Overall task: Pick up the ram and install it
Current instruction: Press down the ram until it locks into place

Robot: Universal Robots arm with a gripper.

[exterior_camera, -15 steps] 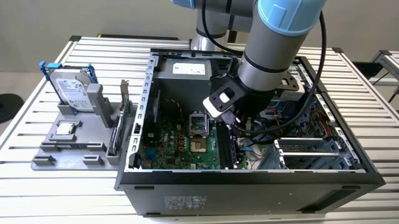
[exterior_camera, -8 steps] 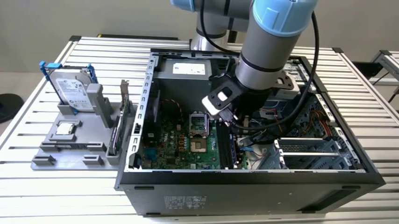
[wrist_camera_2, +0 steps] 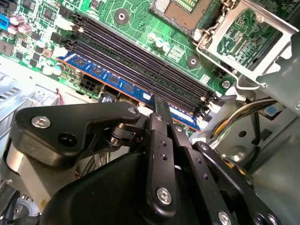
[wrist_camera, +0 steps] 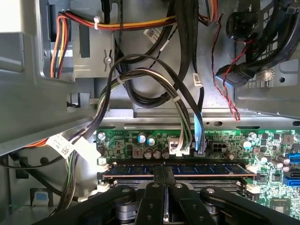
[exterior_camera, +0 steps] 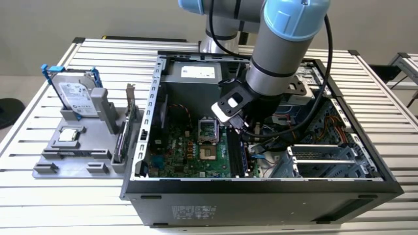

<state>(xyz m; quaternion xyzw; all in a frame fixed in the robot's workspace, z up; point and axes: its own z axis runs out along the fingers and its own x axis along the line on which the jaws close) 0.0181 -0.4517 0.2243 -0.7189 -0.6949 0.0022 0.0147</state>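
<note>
- Second wrist view: the ram [wrist_camera_2: 122,83], a blue stick, stands on edge in the outermost memory slot of the green board [wrist_camera_2: 140,28], at the board's edge; three black slots [wrist_camera_2: 140,56] next to it are bare.
- The gripper [wrist_camera_2: 157,105] has narrow fingers pinched together on the ram's top edge near its middle; in the first wrist view the fingers [wrist_camera: 159,176] meet on the stick [wrist_camera: 197,169].
- White latches [wrist_camera: 101,161] sit at both ends of the slot; I cannot tell if they are clicked in.
- Room is tight: a cable bundle [wrist_camera: 180,117] hangs just beyond the stick, and a metal wall [wrist_camera: 42,112] stands near one end.
- Exterior view: the arm [exterior_camera: 281,54] reaches down into the open computer case [exterior_camera: 261,188], with case walls on all sides.
- A grey tray [exterior_camera: 72,156] sits on the exterior view's left, holding a hard drive [exterior_camera: 75,95] in a blue frame.
- Small white tags [wrist_camera: 61,145] on wires, print too small to read.
</note>
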